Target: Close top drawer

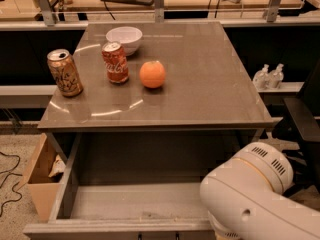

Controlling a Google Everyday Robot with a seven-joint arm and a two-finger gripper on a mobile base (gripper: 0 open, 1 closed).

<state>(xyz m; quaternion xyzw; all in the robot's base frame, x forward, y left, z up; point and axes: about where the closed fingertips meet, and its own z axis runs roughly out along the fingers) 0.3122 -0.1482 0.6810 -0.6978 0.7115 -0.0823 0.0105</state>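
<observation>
The top drawer (125,204) stands pulled far out under the grey counter, its deep grey box empty. Its front edge runs along the bottom of the view and the handle's two mounts just show there. My white arm (250,194) fills the lower right, over the drawer's right front corner. My gripper is hidden behind my arm.
On the counter (200,84) stand a tan can (65,72), a red cola can (115,62), an orange (152,74) and a white bowl (124,38). A cardboard box (37,179) sits on the floor left of the drawer. A dark chair (305,119) stands at right.
</observation>
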